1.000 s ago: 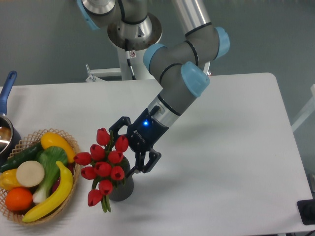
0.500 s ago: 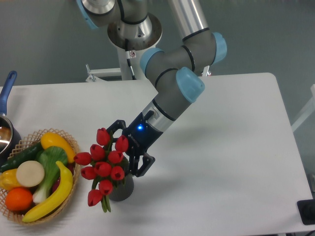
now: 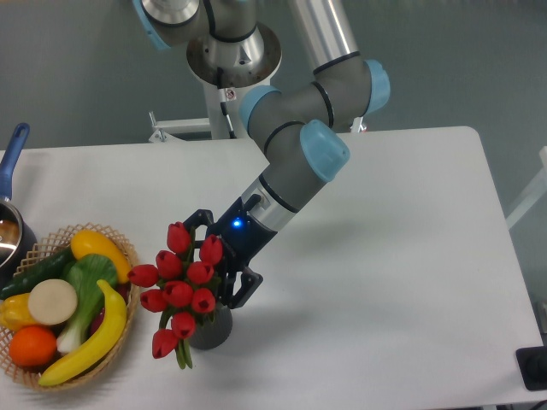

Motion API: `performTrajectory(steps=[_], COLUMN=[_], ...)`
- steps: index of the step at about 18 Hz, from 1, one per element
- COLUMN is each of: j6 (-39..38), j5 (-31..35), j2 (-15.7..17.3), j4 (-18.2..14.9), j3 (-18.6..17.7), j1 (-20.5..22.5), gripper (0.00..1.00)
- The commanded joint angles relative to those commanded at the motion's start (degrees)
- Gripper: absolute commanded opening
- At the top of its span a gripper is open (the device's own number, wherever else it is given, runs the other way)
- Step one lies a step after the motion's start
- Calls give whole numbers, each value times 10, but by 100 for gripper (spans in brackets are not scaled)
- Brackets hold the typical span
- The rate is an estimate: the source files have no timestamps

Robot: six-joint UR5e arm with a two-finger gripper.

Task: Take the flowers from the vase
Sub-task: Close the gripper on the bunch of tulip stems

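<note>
The flowers (image 3: pixel 179 286), a bunch of red tulip buds with green stems, stand in the dark grey vase (image 3: pixel 211 329) near the table's front left. My gripper (image 3: pixel 215 258) is open and reaches into the bunch from the right. One finger (image 3: pixel 197 219) is behind the upper buds, the other finger (image 3: pixel 242 289) is just above the vase rim. The buds hide the space between the fingers, so contact with the stems cannot be told.
A wicker basket (image 3: pixel 120 248) of toy fruit and vegetables stands left of the vase, close to the flowers. A pot with a blue handle (image 3: pixel 12 158) sits at the left edge. The arm crosses the table's middle from the back.
My gripper has moved left and slightly down, deeper into the bunch of flowers. The flowers and vase have not moved.
</note>
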Motion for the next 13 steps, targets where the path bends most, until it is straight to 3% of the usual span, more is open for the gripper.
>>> performTrajectory(steps=[13], j6=[-3], j5=[-1], j2=[0], j4=[0], j3=[-3], j1=[0], gripper=[49])
